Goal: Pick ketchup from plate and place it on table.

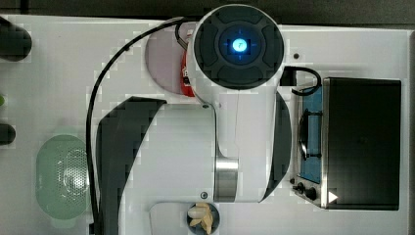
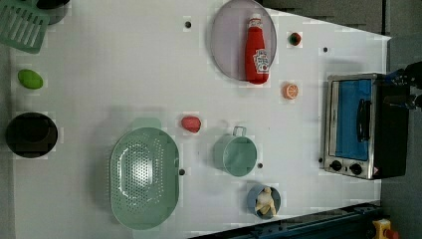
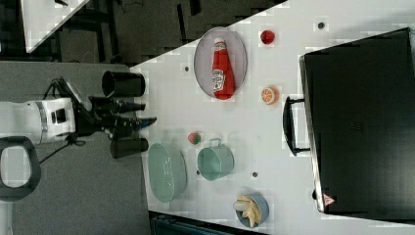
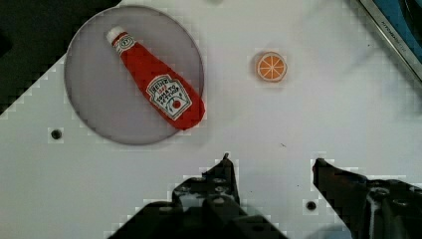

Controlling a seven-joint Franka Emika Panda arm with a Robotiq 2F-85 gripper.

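Note:
The ketchup (image 2: 257, 50) is a slim red bottle with a whitish cap, lying flat on the mauve-grey plate (image 2: 226, 45) near the white table's (image 2: 124, 64) far edge. In the wrist view the ketchup (image 4: 157, 87) lies slanted across the plate (image 4: 99, 99), its base reaching the rim. My gripper (image 4: 272, 164) hangs open over bare table beside the plate, nothing between its dark fingers (image 4: 226, 172). The right view shows the gripper (image 3: 147, 112) well off the tabletop, apart from the ketchup (image 3: 221, 68). In the top view my arm covers most of the ketchup (image 1: 185, 73).
An orange slice (image 2: 290, 91) lies just beside the plate, with a small strawberry (image 2: 295, 38) near it. A toaster oven (image 2: 356, 127) stands at the left view's right. A teal cup (image 2: 236, 154), another strawberry (image 2: 191, 124) and a green perforated basket (image 2: 144, 177) occupy the middle.

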